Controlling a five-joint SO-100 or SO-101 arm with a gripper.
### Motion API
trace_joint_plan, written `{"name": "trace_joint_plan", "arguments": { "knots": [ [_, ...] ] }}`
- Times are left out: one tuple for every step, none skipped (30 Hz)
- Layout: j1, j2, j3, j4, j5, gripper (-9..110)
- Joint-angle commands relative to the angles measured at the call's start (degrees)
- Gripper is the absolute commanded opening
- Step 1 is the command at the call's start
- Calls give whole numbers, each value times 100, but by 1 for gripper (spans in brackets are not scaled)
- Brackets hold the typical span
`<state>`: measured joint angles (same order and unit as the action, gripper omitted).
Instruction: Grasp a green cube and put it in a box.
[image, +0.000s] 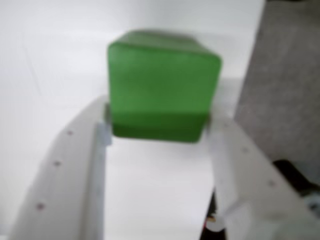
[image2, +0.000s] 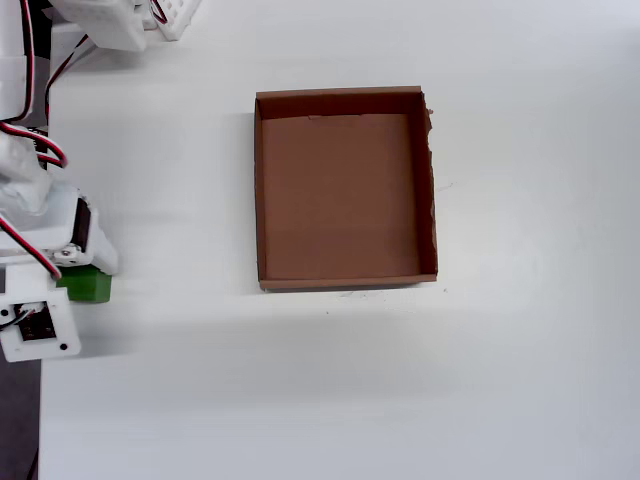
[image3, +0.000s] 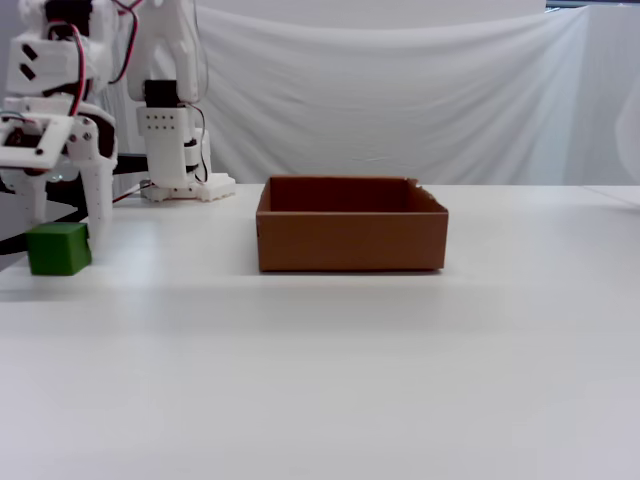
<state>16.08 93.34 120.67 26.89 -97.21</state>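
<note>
While the white two-finger gripper (image: 157, 125) clamps the small matte bright-green cube (image: 162, 85) by opposite flat faces near the table's edge, well apart from the shallow brown cardboard box (image2: 345, 190), it looks light, rigid, easy.

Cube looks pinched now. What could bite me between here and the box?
1. The gripper pinches the green cube's opposite side faces in the wrist view; it could slip or twist if the grip loosens on lifting.
2. In the fixed view the cube sits lower than the box's wall top; a low carry could hit the wall.
3. The cube sits near the table's left edge in the overhead view; a drop could roll off.
</note>
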Motion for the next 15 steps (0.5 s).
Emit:
{"name": "trace_joint_plan", "arguments": {
  "knots": [
    [-35, 44, -316, -9, -88, 19],
    [-35, 44, -316, -9, -88, 19],
    [-35, 44, -316, -9, -88, 18],
    [-35, 44, -316, -9, -88, 19],
    [-35, 53, -316, -9, -88, 20],
    [-35, 53, -325, -9, -88, 21],
    [-35, 53, -343, 9, -88, 22],
    [-26, 53, -360, 18, -88, 22],
    [-26, 53, -387, 26, -88, 22],
    [-18, 53, -404, 26, -88, 22],
    [-18, 53, -431, 26, -88, 22],
    [-18, 53, -457, 26, -88, 22],
    [-18, 53, -466, 26, -88, 22],
    [-18, 53, -466, 26, -88, 21],
    [-18, 53, -466, 26, -88, 21]
  ]
}}
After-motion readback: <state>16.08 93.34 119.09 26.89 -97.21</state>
